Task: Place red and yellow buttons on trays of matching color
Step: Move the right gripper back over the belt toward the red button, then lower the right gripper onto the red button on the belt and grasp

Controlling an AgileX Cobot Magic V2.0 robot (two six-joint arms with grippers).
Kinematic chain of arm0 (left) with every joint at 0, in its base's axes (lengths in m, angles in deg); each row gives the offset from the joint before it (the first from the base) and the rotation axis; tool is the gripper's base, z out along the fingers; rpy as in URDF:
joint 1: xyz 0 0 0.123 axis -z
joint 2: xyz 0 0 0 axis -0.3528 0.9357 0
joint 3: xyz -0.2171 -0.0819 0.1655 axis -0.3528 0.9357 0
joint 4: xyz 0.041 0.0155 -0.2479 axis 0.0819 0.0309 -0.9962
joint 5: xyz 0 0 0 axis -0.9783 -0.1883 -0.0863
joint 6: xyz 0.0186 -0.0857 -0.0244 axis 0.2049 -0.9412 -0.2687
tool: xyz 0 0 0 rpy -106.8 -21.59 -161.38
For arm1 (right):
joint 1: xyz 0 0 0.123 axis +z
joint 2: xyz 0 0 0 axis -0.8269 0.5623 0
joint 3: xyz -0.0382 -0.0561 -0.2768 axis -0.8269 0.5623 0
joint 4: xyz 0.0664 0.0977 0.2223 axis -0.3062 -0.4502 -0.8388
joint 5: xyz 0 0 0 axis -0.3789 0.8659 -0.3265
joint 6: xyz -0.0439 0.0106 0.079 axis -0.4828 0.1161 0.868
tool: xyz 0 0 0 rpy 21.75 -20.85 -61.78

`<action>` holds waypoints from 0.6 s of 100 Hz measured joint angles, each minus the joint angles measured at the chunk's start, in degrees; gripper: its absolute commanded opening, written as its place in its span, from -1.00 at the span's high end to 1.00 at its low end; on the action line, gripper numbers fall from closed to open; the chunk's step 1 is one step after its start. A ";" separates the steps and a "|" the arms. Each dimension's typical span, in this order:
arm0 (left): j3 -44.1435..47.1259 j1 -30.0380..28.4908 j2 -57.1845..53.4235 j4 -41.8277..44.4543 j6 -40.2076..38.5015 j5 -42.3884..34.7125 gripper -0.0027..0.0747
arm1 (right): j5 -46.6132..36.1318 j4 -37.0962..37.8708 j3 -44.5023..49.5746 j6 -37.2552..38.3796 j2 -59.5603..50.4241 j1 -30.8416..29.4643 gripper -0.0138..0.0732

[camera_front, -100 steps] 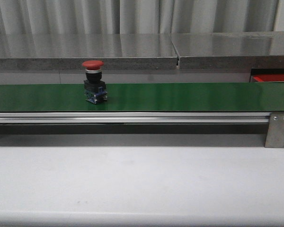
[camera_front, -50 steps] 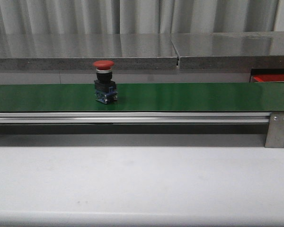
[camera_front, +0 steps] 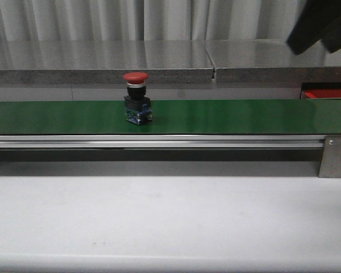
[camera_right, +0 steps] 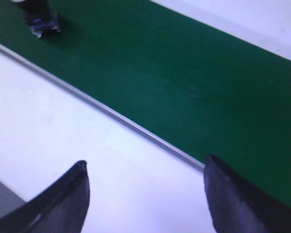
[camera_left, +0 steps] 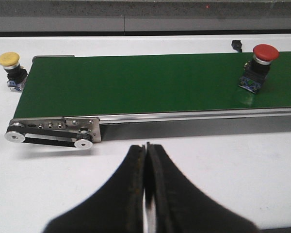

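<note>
The red button (camera_front: pixel 136 98) is standing upright on the green belt (camera_front: pixel 227 116), left of the middle, mushroom cap on top. The yellow button (camera_left: pixel 12 70) is sitting on the white table (camera_left: pixel 242 160) just beside the belt's end. The red tray (camera_front: pixel 327 94) is peeking out at the far right end of the belt. The left gripper (camera_left: pixel 146 160) is hanging over the table with its fingers pressed together. The right gripper (camera_right: pixel 145 182) is hovering by the belt's rail, fingers spread wide, holding nothing.
</note>
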 measured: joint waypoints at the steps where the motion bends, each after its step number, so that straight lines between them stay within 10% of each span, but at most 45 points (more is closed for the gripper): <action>1: 0.00 0.00 0.00 0.00 0.00 0.00 0.98 | 0.00 0.00 -0.45 0.00 0.40 0.69 -0.47; 60: 0.00 0.00 0.00 0.00 0.00 0.00 0.98 | -0.44 0.00 -21.26 0.11 23.99 13.19 -0.47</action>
